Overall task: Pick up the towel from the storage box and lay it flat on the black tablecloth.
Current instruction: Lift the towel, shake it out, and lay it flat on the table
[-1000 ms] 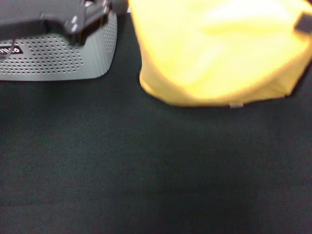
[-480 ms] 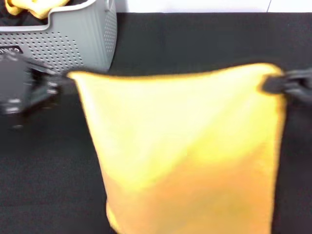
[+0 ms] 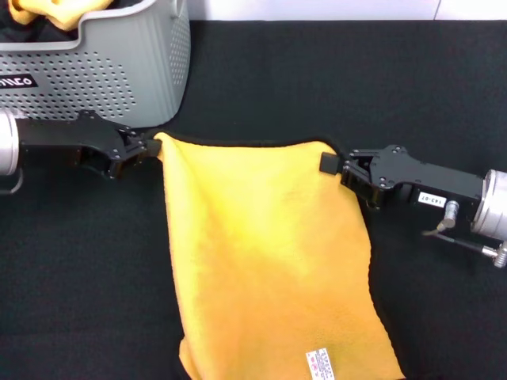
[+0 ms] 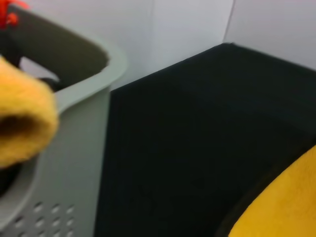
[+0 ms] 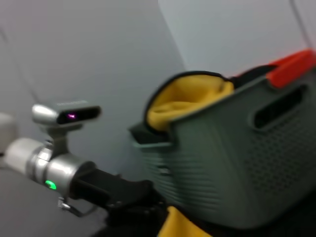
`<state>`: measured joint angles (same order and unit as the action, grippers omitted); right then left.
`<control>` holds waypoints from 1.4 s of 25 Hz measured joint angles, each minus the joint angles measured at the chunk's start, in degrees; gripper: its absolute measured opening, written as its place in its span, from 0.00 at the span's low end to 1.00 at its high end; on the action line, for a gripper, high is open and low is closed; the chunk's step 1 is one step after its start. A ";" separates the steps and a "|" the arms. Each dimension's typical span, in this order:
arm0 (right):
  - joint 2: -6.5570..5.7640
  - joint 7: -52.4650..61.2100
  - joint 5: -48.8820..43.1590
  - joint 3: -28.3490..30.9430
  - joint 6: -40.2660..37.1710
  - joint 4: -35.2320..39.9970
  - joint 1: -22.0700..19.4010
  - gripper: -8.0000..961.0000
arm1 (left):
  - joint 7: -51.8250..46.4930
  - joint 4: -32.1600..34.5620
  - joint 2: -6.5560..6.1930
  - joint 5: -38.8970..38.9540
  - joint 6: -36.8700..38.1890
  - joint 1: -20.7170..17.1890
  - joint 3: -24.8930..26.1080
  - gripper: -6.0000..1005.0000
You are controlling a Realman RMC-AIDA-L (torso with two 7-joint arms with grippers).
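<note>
The yellow-orange towel [image 3: 269,261] is stretched between my two grippers over the black tablecloth [image 3: 317,79]. Its white label [image 3: 319,362] faces up near the bottom edge of the head view. My left gripper [image 3: 149,147] is shut on the towel's far left corner. My right gripper [image 3: 337,165] is shut on the far right corner. The grey storage box [image 3: 119,79] stands at the far left, just behind my left gripper. In the left wrist view the towel [image 4: 281,207] lies beside the box [image 4: 74,128]. The right wrist view shows the box [image 5: 237,158] and my left arm [image 5: 64,168].
A second, bunched-up yellow cloth [image 3: 47,12] lies inside the box and shows in the right wrist view [image 5: 187,98] too. A white wall [image 3: 317,8] runs behind the table. Bare black cloth lies to the right and behind the towel.
Both grippers have come down and toward me with the towel. It was held high before the camera and now hangs low, spread out over the black cloth.
</note>
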<state>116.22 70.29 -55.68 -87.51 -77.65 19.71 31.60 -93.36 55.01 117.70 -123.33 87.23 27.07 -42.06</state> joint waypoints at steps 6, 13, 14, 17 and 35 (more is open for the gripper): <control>-0.62 -2.02 0.10 0.59 3.76 0.39 -0.78 0.03 | -1.58 0.08 0.60 -3.13 -2.43 2.07 -0.27 0.04; -1.49 -3.80 -0.34 2.42 5.65 0.34 0.78 0.04 | -2.75 0.21 1.46 -5.29 -5.00 3.65 -1.40 0.04; -1.85 -3.89 -0.34 2.49 6.07 0.39 1.24 0.04 | -2.80 0.23 1.48 -5.41 -5.38 3.70 -1.47 0.04; -3.07 -3.93 -0.33 2.52 6.90 0.17 2.95 0.04 | -2.87 0.26 1.49 -5.53 -6.30 3.98 -1.48 0.04; -2.50 -3.99 -5.33 2.51 13.32 0.01 6.76 0.04 | -5.67 0.10 1.96 -12.41 -15.55 6.66 -8.30 0.04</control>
<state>113.72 66.30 -61.01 -85.00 -64.33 19.72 38.36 -99.03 55.11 119.66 -135.74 71.68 33.73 -50.36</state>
